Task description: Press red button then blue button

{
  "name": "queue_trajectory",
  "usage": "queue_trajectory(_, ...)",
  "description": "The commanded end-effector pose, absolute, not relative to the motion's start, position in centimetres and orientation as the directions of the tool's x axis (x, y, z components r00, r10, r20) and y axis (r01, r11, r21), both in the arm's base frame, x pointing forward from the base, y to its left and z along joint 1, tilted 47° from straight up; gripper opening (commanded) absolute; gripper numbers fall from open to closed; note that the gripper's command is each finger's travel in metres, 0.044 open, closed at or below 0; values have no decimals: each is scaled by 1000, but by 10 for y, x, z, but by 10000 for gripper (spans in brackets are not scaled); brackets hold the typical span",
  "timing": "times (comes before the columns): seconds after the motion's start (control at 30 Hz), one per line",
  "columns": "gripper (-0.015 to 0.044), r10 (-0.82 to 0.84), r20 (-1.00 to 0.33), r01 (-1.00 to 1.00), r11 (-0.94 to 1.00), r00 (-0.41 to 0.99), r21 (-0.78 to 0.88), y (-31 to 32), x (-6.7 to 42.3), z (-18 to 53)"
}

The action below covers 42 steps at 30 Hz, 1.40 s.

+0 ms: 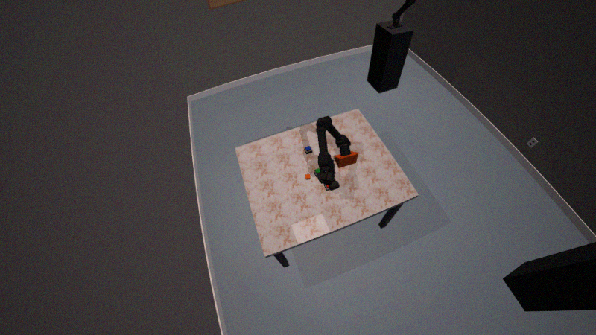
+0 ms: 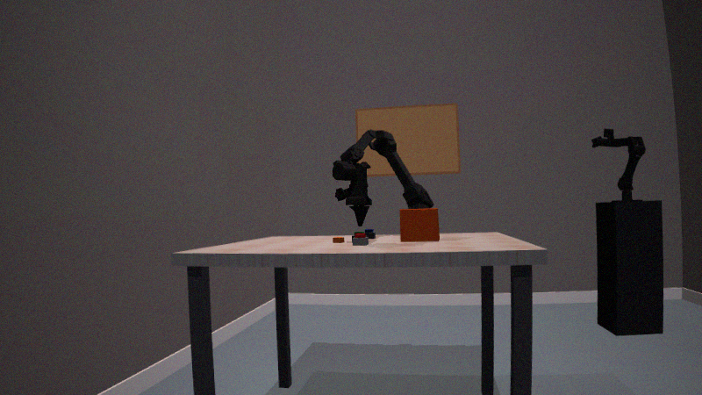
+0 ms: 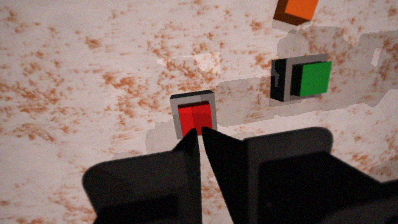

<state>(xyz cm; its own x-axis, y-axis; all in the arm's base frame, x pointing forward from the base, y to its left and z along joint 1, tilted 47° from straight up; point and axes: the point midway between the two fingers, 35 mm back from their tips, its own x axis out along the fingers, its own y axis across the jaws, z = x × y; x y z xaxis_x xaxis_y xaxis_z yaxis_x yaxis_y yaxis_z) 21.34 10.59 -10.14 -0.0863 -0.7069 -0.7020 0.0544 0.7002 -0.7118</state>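
The red button (image 3: 195, 116) (image 2: 360, 235) sits in a grey housing and is partly hidden under the arm in the top view. My gripper (image 3: 199, 132) (image 2: 360, 225) is shut and empty, pointing straight down a little above the red button; a small gap shows between the tips and the button in the exterior view. The blue button (image 1: 308, 148) (image 2: 368, 231) stands in its dark housing farther back on the table, and is out of the wrist view.
The green button (image 3: 315, 79) (image 1: 317, 171) stands beside the red one, between it and the blue one. A small orange block (image 1: 307, 176) (image 2: 338, 240) (image 3: 299, 10) lies near the green button. The arm's orange base block (image 1: 346, 159) (image 2: 419, 225) stands to the right.
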Motion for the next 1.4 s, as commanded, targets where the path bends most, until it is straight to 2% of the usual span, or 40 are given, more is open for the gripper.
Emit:
queue_trajectory(0.0, 20, -708, -701, 49, 700, -83, -712, 103, 214, -104)
queue_trajectory(1.23, 20, -709, -701, 50, 699, -83, -713, 83, 211, -124)
queue_trajectory(1.37, 20, -708, -702, 50, 700, -83, -712, 104, 214, -103)
